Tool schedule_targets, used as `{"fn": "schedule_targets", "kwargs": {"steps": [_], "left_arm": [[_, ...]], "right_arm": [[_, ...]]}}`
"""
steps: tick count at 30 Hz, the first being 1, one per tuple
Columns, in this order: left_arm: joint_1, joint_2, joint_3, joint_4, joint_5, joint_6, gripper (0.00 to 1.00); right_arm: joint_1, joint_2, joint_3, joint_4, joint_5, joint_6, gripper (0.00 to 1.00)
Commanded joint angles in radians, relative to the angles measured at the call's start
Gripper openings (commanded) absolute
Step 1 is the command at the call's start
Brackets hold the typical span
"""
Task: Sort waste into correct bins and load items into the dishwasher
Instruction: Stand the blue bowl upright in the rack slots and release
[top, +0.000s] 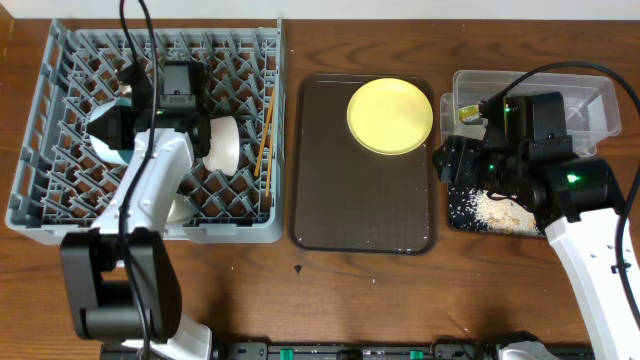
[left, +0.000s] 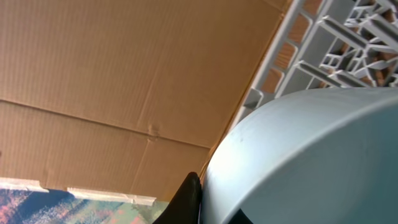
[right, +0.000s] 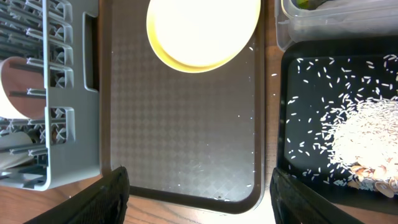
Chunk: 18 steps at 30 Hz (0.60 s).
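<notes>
Dark brown serving tray, rectangular with rounded corners and a raised rim, flat on the counter. Counter, brown wood grain, one small dark speck just beside the tray's front left corner. Corrugated cardboard sheet, creased, upright behind.

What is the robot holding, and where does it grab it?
The left gripper grips the blue bowl at its rim; the right gripper holds nothing.

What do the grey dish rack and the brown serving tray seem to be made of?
Dish rack: likely moulded plastic, matte grey, judging by its thin uniform ribs. Serving tray: probably plastic too, dark brown, slightly glossy, with a fine embossed texture.
</notes>
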Motion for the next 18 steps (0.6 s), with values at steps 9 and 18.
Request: {"fn": "schedule_targets", "kwargs": {"steps": [9,18], "left_arm": [[-0.021,0.112,-0.001,0.031,0.045,0.010,0.07],[-0.055,0.129,-0.001,0.045,0.101,0.010,0.13]], "right_arm": [[-0.004,-0.005,0.009,0.006,-0.005,0.009,0.71],[-0.004,-0.005,0.009,0.007,-0.005,0.009,0.71]]}}
